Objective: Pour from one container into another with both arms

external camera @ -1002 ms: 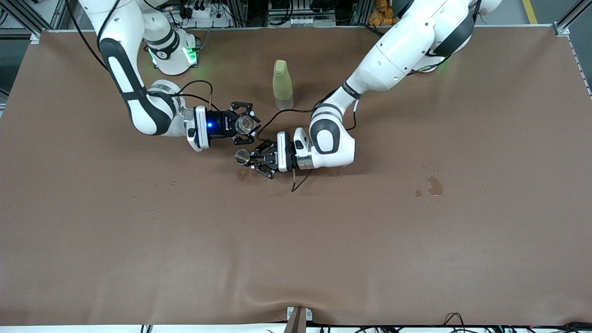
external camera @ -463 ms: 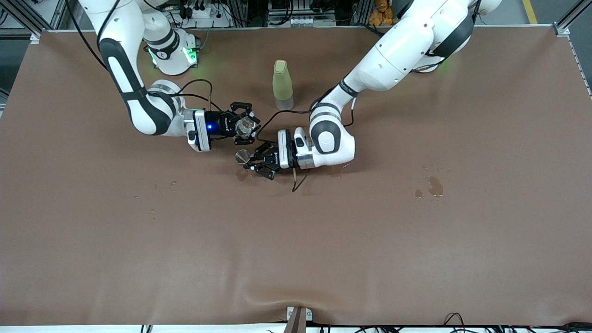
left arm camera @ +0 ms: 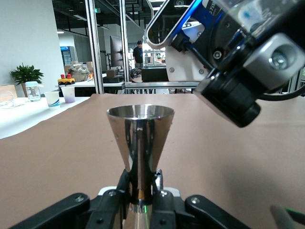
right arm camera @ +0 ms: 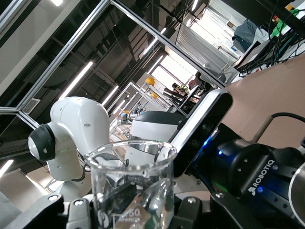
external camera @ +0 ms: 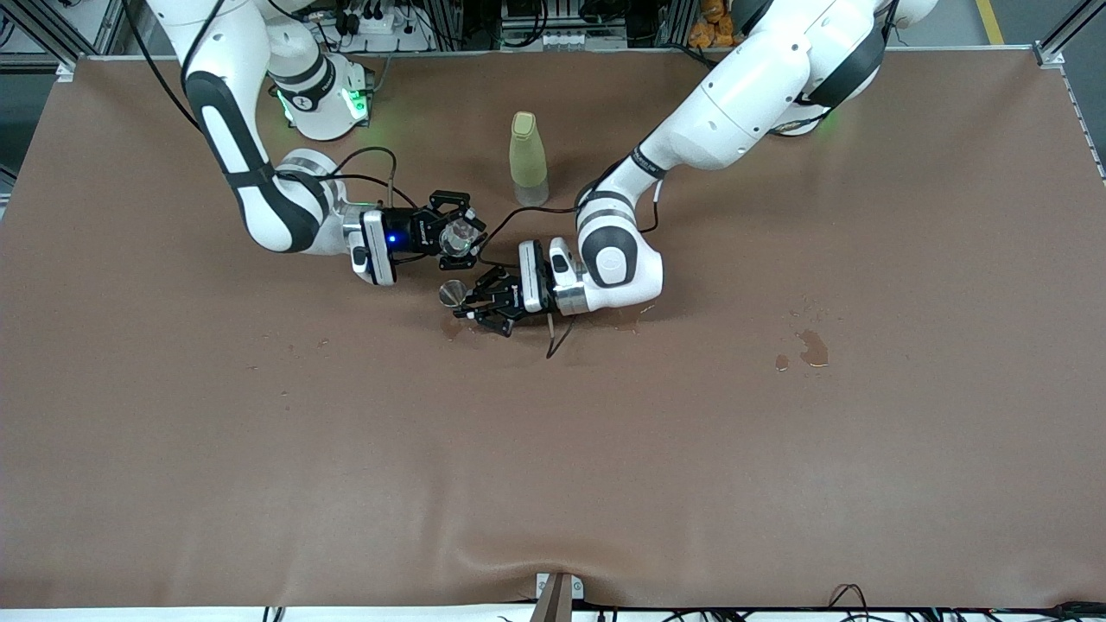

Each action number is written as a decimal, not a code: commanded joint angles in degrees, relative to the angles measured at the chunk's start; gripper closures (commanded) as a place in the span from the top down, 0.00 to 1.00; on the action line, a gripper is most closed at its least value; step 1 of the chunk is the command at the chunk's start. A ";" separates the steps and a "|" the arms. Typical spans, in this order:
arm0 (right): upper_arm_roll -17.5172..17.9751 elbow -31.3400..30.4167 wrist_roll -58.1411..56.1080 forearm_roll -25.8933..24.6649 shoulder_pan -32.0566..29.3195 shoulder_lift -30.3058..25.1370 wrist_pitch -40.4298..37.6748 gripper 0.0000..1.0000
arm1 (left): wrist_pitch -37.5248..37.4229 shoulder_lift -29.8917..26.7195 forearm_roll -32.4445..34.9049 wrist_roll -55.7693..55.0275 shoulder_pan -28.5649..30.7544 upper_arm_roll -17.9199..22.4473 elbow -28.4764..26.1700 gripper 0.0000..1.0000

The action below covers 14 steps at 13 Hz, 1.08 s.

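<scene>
- The brown table (external camera: 778, 484) is mostly bare; wide open room spreads from the grippers toward the front camera's edge and toward both ends, with small wet spots (external camera: 812, 347) toward the left arm's end.
- The yellow-green bottle (external camera: 527, 157) stands upright near the arms' bases, between the two arms.
- The right gripper (external camera: 458, 233) is closed on the clear glass beaker (external camera: 455, 234), tilted over the table just beside the stemmed cup's rim.
- The left gripper (external camera: 473, 302) is clamped on the stem of the steel stemmed cup (left arm camera: 139, 138), held upright low over a small wet patch (external camera: 453, 328).
</scene>
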 commanded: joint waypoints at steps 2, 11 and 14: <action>0.62 -1.26 3.65 1.35 -0.80 -1.64 -0.44 0.00 | -0.67 0.59 -2.30 2.73 -0.14 -0.11 0.42 0.00; 0.53 -1.26 9.90 1.35 -1.15 -1.82 -1.15 0.00 | -1.46 0.68 -5.28 7.19 -0.05 -0.11 -0.28 0.00; 0.53 -1.26 10.16 1.35 -1.85 -1.82 -1.15 0.00 | -1.64 0.68 -5.55 7.30 0.30 -0.11 -0.63 0.00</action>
